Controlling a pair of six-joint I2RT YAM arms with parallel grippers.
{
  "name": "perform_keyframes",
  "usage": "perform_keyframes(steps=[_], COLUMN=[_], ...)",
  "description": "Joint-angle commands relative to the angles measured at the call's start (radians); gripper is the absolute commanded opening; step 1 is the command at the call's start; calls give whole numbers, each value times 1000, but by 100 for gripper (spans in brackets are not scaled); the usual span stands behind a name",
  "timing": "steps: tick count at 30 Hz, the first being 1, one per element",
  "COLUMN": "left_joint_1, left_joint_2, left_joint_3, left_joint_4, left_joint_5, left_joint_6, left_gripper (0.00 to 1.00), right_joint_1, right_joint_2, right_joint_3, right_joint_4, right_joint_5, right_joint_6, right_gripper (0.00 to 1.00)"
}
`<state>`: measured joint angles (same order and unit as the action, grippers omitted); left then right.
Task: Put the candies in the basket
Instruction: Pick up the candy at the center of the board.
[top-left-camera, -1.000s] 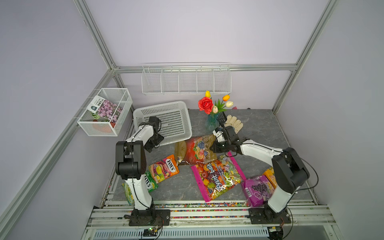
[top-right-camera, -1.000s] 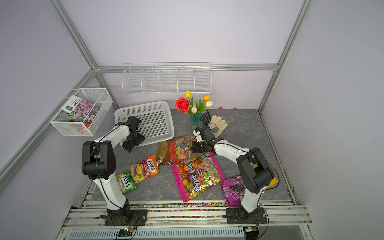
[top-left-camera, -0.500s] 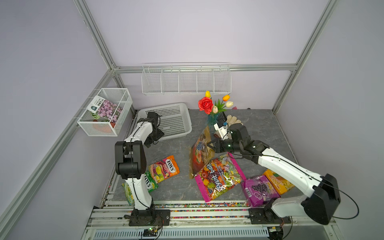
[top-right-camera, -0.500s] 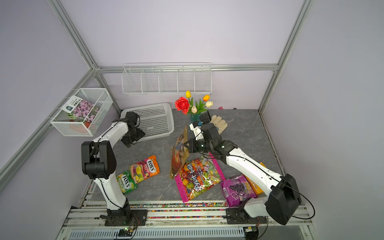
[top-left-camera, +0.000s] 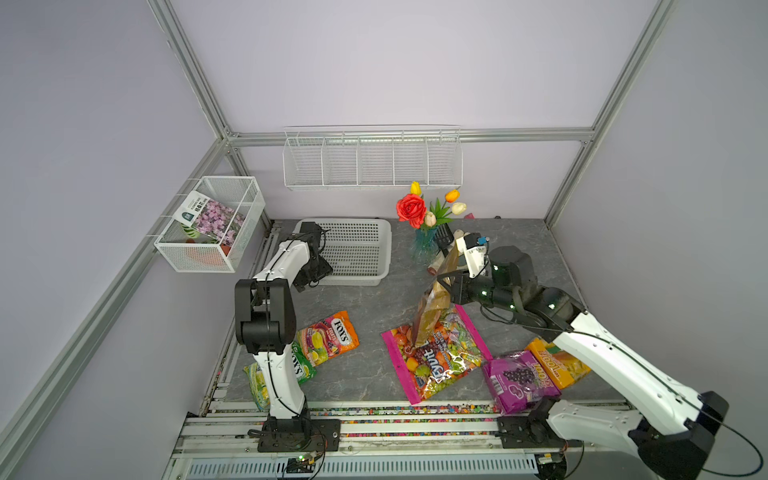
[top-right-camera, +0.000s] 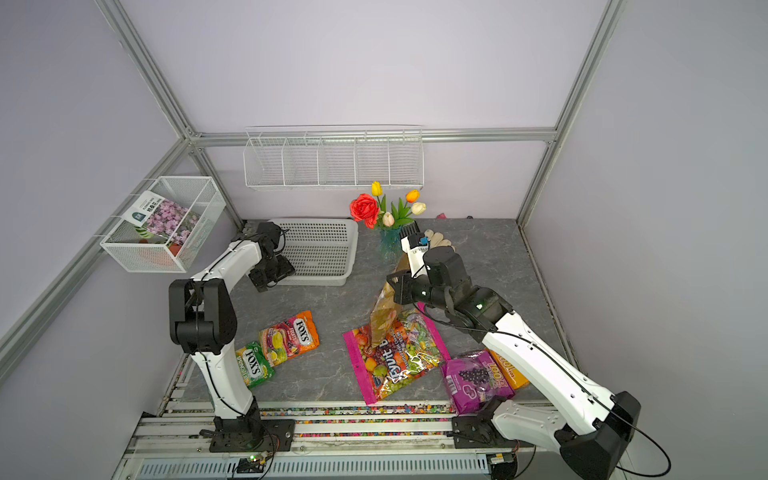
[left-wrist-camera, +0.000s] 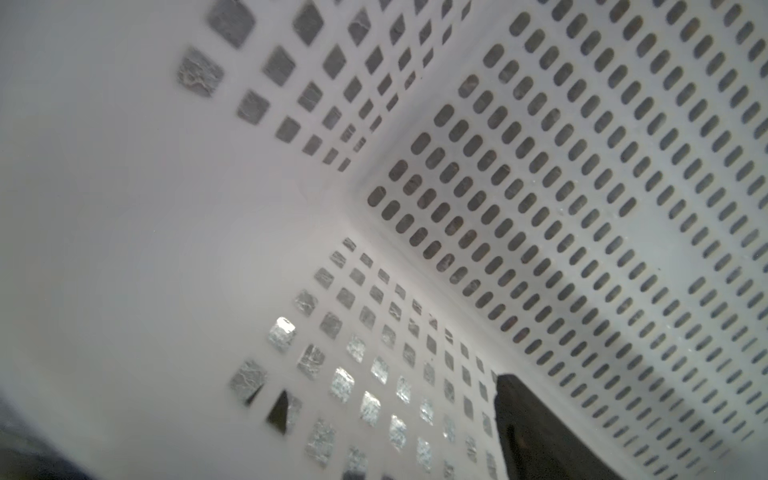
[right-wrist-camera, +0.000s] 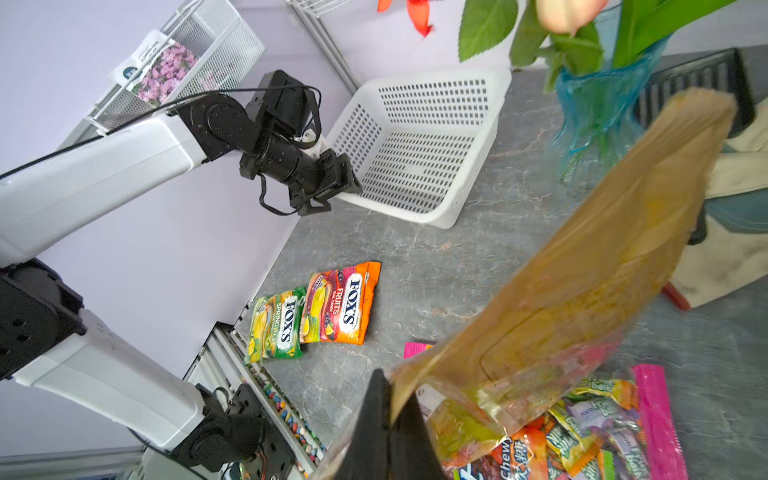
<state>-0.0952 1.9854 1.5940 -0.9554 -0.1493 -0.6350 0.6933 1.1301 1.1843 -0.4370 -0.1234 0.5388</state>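
Six candies: none is in the basket (top-left-camera: 388, 243) yet; five lie flat on the tabletop and one is aloft.
Right hand (top-left-camera: 451, 277): pinched shut on the top seam of the red-gold fruit bag (top-left-camera: 432, 311). The bag hangs with its long axis near upright and its lower end over the pink-edged clear bag (top-left-camera: 440, 365).
Key relation: the basket sits open side up in the tabletop's far left corner, leftward of the held bag and well apart from it, with bare tabletop between.
Left hand (top-left-camera: 318, 270): at the basket's near left corner, one finger (left-wrist-camera: 540, 432) inside the wall; it does not pinch the wall yet.
Nearer arm: left for the orange FOX'S bag (top-left-camera: 330, 336) and green FOX'S bag (top-right-camera: 253, 363) by the near left edge; right for the purple grape bag (top-left-camera: 517, 380) and yellow-orange mango bag (top-left-camera: 559, 361) near the front right.
Materials: the bags are glossy, limp film; the basket is stiff white plastic with a slotted floor, square-holed walls and a flared rim.
Hazard: the flower vase (top-left-camera: 424, 247) stands just beside the right hand.
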Motion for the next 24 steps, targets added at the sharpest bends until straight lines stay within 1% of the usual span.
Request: perform_keyframes(steps=[1, 3, 7, 12, 16, 20, 24], left_joint_1=[-44, -64, -87, -96, -103, -105, -121], left_joint_2=[23, 16, 1, -63, -127, -185, -246], left_joint_3=[34, 29, 9, -83, -151, -197, -261], left_joint_4=[-57, -61, -72, -74, -65, -64, -56], left_joint_5=[0, -7, 31, 109, 117, 120, 148], left_joint_6=[77, 87, 112, 109, 85, 35, -10], left_gripper=[73, 71, 70, 70, 71, 71, 70], right_joint_1=[5, 5, 5, 5, 6, 6, 7], right_joint_2=[-57, -62, -64, -86, -102, -103, -88], right_joint_3=[34, 58, 115, 155, 159, 162, 179], right_joint_4=[107, 88, 51, 27, 43, 56, 64], right_joint_5=[71, 65, 50, 36, 31, 35, 13], right_joint_6=[-50, -55, -54, -50, -45, -47, -41], right_gripper=[0, 0, 0, 0, 0, 0, 0])
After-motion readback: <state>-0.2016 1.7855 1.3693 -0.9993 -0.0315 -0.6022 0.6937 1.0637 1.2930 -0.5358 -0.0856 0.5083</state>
